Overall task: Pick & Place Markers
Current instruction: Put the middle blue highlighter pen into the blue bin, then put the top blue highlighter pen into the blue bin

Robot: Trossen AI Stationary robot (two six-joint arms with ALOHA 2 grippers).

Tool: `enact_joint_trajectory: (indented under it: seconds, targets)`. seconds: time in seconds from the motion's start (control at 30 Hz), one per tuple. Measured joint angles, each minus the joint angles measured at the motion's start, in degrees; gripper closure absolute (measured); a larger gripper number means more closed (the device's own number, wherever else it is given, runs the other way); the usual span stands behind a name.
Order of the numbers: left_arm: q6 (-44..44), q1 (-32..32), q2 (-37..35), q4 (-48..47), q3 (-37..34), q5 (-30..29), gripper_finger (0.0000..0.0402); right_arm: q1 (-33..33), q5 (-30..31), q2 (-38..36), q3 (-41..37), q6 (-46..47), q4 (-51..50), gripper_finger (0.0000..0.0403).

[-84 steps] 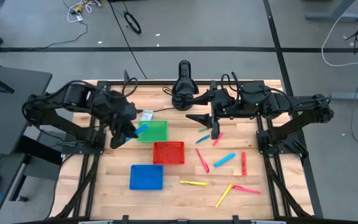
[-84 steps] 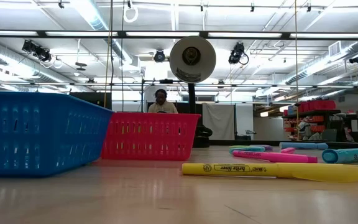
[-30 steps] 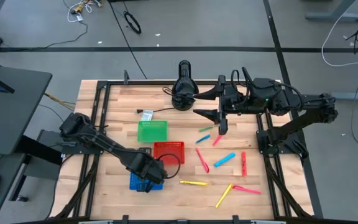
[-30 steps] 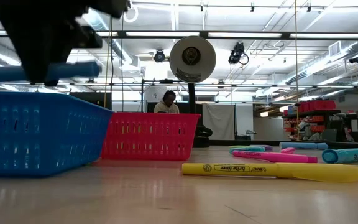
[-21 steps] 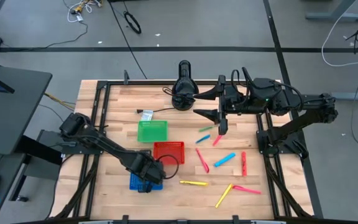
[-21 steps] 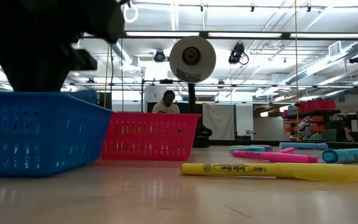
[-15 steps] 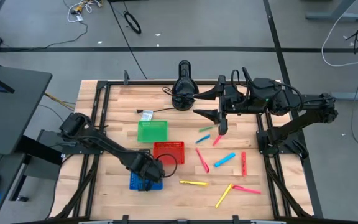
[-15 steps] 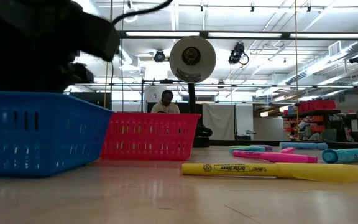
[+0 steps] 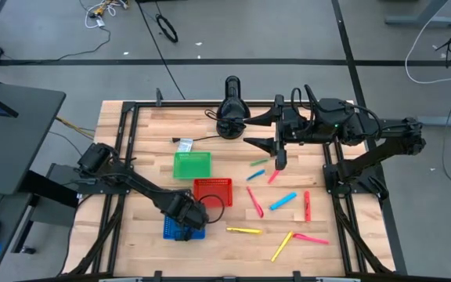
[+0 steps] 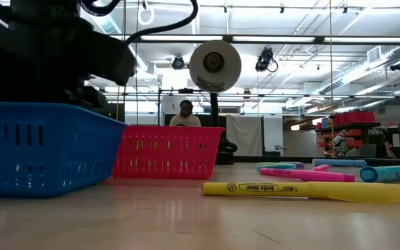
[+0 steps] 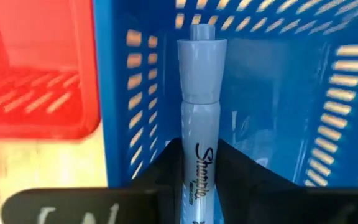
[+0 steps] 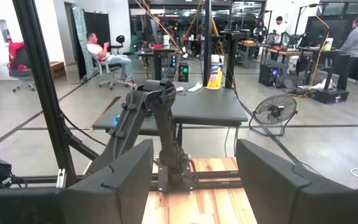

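From above, the left gripper (image 9: pixel 183 228) reaches down into the blue basket (image 9: pixel 171 229) near the tabletop's (image 9: pixel 147 141) front edge, just in front of the red basket (image 9: pixel 212 192); a green basket (image 9: pixel 192 164) sits behind that. The right gripper (image 9: pixel 280 160) hangs over the back of the tabletop, jaws spread wide and holding nothing. Loose markers (image 9: pixel 283 201) lie scattered to the right of the baskets

At table height, a yellow marker (image 10: pixel 301 190) lies nearest, beside the blue and red baskets

From the left wrist, the jaws are closed on a blue marker (image 11: pixel 199 118), inside the blue basket

From the right wrist, the jaws stand apart, empty
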Motion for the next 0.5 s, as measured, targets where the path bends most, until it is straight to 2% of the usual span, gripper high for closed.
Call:
enact_joint_trajectory:
  seconds: [0.27,0.5]
  targets:
    - [1.18,0.07,0.00,-0.11,0.02,0.26,0.0203,0.00,0.01,0.00,0.00,-0.10,-0.30,0.0170]
    - [1.57,0.06,0.00,-0.11,0.02,1.50,0.0160,0.00,0.00,0.00,0.00,-0.11,-0.61,0.0170]
